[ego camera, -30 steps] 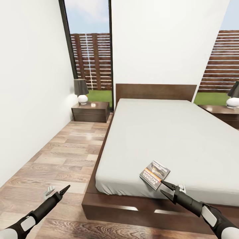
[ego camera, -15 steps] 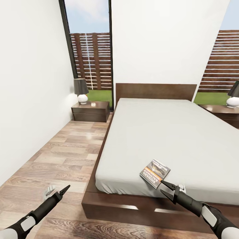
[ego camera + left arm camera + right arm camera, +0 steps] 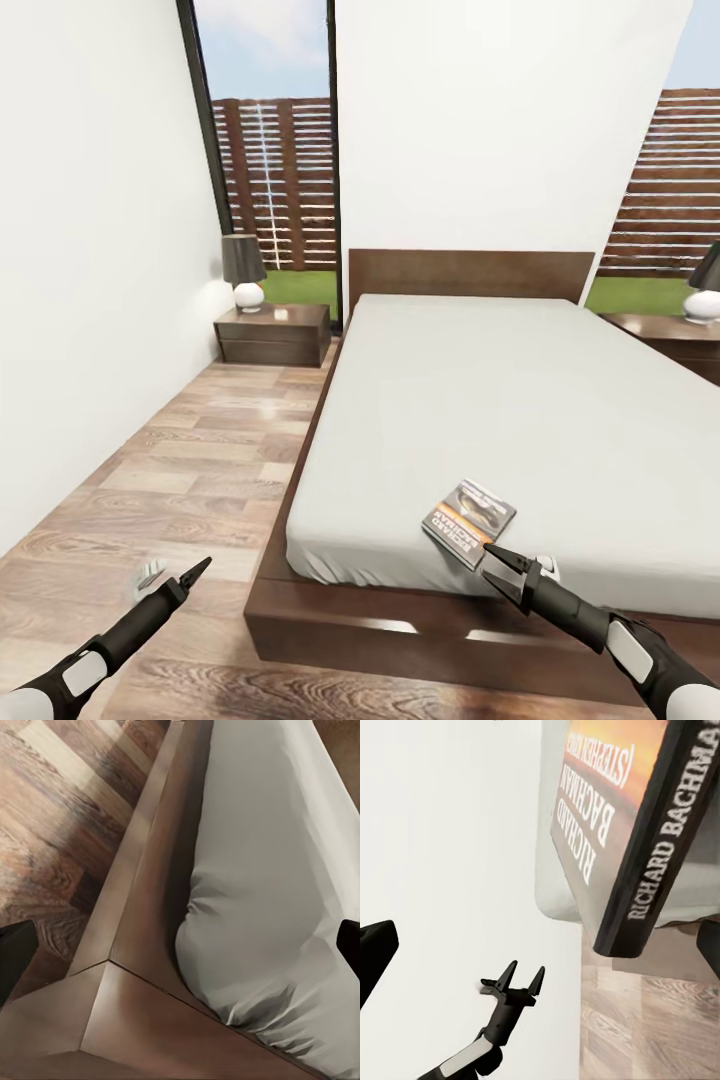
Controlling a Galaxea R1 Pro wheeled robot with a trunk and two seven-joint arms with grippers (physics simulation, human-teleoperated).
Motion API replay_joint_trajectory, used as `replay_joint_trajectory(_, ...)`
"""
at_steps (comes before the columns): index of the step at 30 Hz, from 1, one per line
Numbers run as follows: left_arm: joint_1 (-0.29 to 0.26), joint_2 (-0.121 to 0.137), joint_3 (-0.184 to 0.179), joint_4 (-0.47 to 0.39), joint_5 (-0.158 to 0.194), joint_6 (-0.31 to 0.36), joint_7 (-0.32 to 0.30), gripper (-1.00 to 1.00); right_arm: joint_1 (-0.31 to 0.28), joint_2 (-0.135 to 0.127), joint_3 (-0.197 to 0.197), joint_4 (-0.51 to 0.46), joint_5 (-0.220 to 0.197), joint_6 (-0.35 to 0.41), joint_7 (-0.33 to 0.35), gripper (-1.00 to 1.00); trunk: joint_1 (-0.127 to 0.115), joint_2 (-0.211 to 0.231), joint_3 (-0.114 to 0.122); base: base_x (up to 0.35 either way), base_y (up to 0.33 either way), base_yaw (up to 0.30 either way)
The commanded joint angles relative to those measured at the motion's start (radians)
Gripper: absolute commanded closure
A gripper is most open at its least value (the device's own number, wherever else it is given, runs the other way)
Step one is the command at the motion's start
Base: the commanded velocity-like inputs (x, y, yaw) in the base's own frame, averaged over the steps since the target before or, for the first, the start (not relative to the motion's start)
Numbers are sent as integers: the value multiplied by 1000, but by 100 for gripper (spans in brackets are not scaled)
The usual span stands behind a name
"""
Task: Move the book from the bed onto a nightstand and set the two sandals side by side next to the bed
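Lying near bed [image 3: 480,400] foot: 1 book [image 3: 468,522]; 2 nightstands [image 3: 275,335], 2 lamps [image 3: 244,272]; both grippers' jaws spread, right gripper [image 3: 502,574] just beside book.

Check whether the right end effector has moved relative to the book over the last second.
No clear move. The right end effector, open, sits just short of the book near the bed's foot edge, as before.

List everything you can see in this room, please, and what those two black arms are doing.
bed: one, pale grey mattress, dark brown frame and headboard, centre.
book: one, dark cover with orange band, on the mattress near the foot edge.
nightstand: two, dark brown, either side of the headboard.
lamp: two, dark shade on white base, one on each nightstand.
floor: light wood planks.
left hand: black, open, over the floor.
right hand: black, open, just short of the book.
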Motion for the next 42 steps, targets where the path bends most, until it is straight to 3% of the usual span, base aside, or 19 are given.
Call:
replay_joint_trajectory(1, -1, 0, 3, 1, -5, -6, -2, -100, 0, 0, -3, 0, 0, 9, 2, -100, 0, 0, -1, 235, 0, 0)
replay_joint_trajectory(18, -1, 0, 3, 3, -5, -6, -2, -100, 0, -1, -3, 0, 0, 9, 2, -100, 0, 0, -1, 32, 0, 0)
replay_joint_trajectory(24, -1, 0, 3, 3, -5, -6, -2, -100, 0, -1, -3, 0, 0, 9, 2, -100, 23, -42, -20, 0, 0, 0)
replay_joint_trajectory(42, -1, 0, 3, 3, -5, -6, -2, -100, 0, -1, -4, 0, 0, 9, 2, -100, 23, -42, -20, 54, 0, 0)
